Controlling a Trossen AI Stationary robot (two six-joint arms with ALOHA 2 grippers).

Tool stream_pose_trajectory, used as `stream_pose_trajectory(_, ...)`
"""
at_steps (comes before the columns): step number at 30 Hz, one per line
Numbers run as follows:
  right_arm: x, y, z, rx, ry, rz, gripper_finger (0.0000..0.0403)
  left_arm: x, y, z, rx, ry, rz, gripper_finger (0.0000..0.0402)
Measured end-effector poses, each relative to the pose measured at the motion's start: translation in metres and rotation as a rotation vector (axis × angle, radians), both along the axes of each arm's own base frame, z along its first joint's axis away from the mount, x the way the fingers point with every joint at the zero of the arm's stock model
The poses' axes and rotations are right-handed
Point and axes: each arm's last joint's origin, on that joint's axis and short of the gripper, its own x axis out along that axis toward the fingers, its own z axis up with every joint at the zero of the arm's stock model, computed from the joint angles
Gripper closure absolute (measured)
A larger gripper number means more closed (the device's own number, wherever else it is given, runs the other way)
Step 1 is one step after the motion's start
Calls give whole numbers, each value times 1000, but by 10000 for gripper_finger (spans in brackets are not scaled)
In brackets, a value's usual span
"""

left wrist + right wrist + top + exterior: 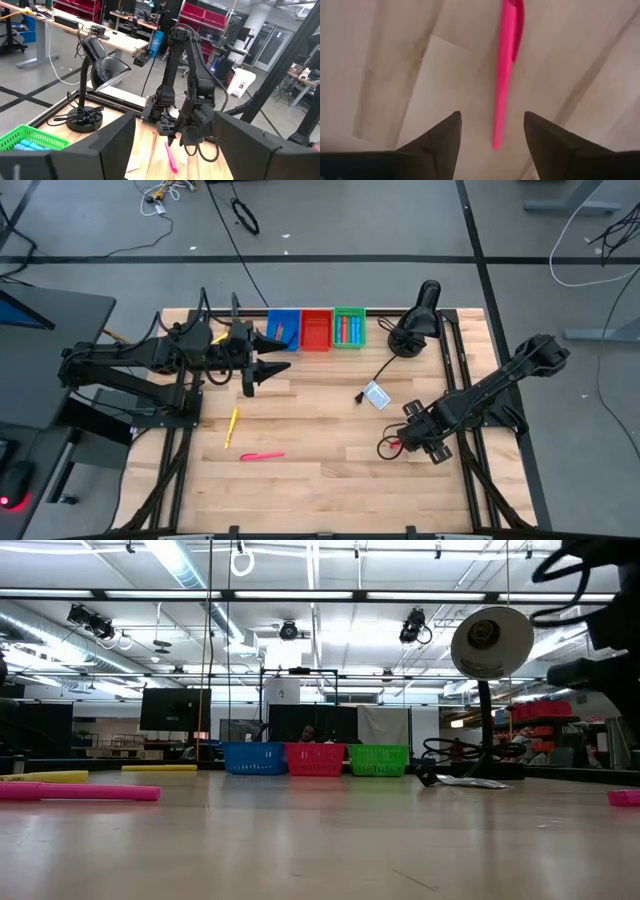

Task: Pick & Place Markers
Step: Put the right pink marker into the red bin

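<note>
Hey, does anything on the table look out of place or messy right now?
Nothing is damaged or spilled. Only two thin yellow markers, two thin pink markers and a small white card lie loose on the wooden table, outside the bins.

Two matte-black robot arms of chunky, boxy segments, seen from above. The left arm carries black cables looped along its links, with a yellow marker on the table showing near its wrist, and ends in a left claw with two pointed black fingers. The right arm bears a bulky right claw, its tapered dark fingers wedge-shaped.
</note>
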Motion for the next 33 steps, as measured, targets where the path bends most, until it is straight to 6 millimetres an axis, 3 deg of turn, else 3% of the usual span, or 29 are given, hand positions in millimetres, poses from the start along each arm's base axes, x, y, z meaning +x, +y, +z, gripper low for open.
stream_pose_trajectory(15,4,2,0,16,-6,-5,189,0,0,0,0,0,0,126)
stream_pose_trajectory(33,14,8,-42,-87,196,8,190,0,0,-6,2,61,-5,126)
